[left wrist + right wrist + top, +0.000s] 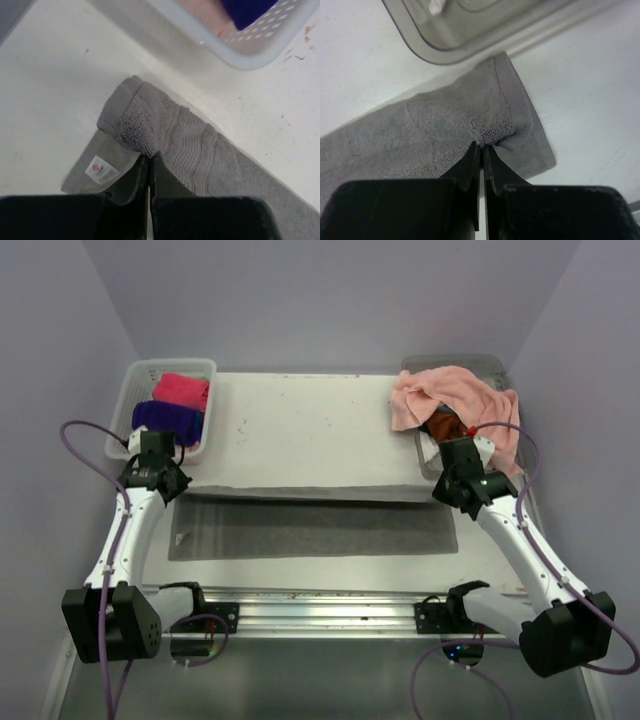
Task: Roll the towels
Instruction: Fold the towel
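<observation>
A grey towel [310, 530] lies as a long strip across the table in front of the arms. My left gripper [165, 485] is shut on a pinch of its left end [190, 140], and the raised terry edge curls over a flat layer with a white label [101, 169]. My right gripper [452, 485] is shut on the right end [445, 125], which is bunched up over the layer beneath. In the wrist views the left gripper [151, 156] and right gripper [482, 146] show jaws pressed together with cloth at the tips.
A white basket [130, 390] at the back left holds a rolled hot pink towel [182, 390] and a purple one [168, 418]. A clear bin [490, 365] at the back right holds a loose salmon pink towel [440, 395] and a rust orange one [445, 427]. A metal rail [320, 610] runs along the near edge.
</observation>
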Robot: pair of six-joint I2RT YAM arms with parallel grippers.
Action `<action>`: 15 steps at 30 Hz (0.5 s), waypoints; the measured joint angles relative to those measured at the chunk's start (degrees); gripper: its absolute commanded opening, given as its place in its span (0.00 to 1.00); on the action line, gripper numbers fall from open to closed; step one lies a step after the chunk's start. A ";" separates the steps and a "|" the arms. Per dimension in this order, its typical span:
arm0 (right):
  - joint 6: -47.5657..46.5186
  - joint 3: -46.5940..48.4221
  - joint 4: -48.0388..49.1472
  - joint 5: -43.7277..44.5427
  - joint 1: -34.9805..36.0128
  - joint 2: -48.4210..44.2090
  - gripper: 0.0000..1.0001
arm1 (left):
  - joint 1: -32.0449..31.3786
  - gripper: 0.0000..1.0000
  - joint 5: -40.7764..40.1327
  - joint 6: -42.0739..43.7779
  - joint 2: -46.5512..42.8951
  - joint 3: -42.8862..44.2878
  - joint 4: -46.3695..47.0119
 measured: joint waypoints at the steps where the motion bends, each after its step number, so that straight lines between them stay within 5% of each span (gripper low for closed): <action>1: 1.05 -1.29 -1.22 -0.37 0.00 -1.29 0.00 | 0.00 0.00 -0.22 -1.07 -0.61 -0.72 -1.27; 15: 15.17 -15.21 -12.70 -4.70 -0.02 -16.06 0.00 | 0.00 0.00 1.07 -12.48 -4.15 -9.18 -11.80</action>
